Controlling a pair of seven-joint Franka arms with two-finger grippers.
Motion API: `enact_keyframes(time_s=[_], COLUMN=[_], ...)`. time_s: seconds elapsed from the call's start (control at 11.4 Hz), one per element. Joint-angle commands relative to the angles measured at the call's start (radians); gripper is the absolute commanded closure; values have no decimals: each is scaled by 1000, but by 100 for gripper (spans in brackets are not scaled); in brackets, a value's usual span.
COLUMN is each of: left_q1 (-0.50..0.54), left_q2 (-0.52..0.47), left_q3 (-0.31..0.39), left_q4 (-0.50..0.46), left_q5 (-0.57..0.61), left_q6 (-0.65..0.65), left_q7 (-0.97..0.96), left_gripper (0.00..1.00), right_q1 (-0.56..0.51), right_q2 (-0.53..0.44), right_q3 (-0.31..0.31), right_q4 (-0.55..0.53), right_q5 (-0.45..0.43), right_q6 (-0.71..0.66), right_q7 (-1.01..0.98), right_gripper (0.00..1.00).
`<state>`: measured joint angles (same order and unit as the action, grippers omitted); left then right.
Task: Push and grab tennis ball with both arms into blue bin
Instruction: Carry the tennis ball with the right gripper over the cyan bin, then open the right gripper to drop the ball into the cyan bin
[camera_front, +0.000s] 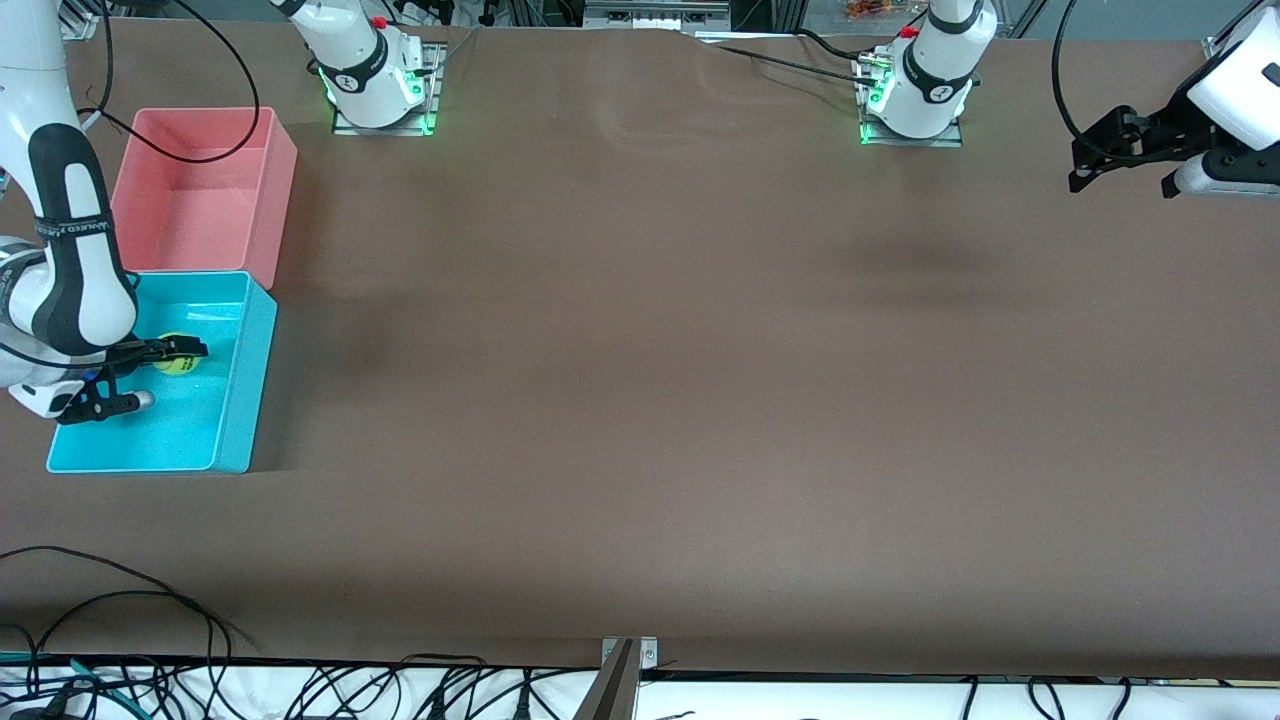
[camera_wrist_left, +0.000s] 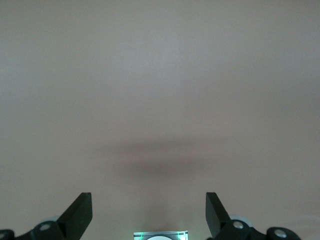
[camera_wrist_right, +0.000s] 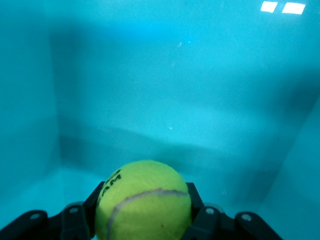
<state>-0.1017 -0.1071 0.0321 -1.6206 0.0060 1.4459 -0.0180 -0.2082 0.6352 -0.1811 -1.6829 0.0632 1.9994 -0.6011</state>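
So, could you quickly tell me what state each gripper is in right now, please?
Left gripper: open, empty, over bare table.
Right gripper: shut on the fuzzy yellow-green tennis ball, inside the cyan-blue plastic bin.

white arms, black bands, black cables

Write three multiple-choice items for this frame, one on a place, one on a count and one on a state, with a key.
1. Where is the tennis ball?
A. on bare table
B. inside the blue bin
C. in the pink bin

2. How many bins are on the table?
A. one
B. two
C. three

3. What state is the left hand in?
A. open and empty over bare table
B. shut on the ball
C. inside a bin

Key: 1 B, the right hand grips the ball with cyan walls around it. 2 B, only a pink and a blue bin show, side by side. 3 A, the left wrist view shows its fingers spread with nothing between them.
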Motion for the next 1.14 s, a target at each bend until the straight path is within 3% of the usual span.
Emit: enact_keyframes(time_s=[0.0,0.35,0.44,0.53,0.62,1.05], left_q1=[5,7,5,1,-3,-6], left_q2=[17,17,21,21,21,21], left_q3=[2,2,0,-1,-1,-3], left_q4=[31,31,31,31,31,31], left_q5=[23,23,23,23,23,22], left_q6=[-25,-27,-27,-27,-27,-30], left_q7=[1,1,0,-5,-8,-10], left_gripper=[0,0,0,0,0,0], right_q1=[-45,-48,-45,-46,-46,-36], right_q2=[-8,-6,-6,-5,-6,-19], right_q3=[3,-1,-3,-1,-3,-8], right_q4=[-23,-38,-41,-41,-43,-31], right_q5=[-19,-37,-37,-39,-40,-52], right_q6=[21,21,24,22,18,-11], right_q7=[-66,-62,-52,-54,-58,-55], right_gripper=[100,100,89,11,0,0])
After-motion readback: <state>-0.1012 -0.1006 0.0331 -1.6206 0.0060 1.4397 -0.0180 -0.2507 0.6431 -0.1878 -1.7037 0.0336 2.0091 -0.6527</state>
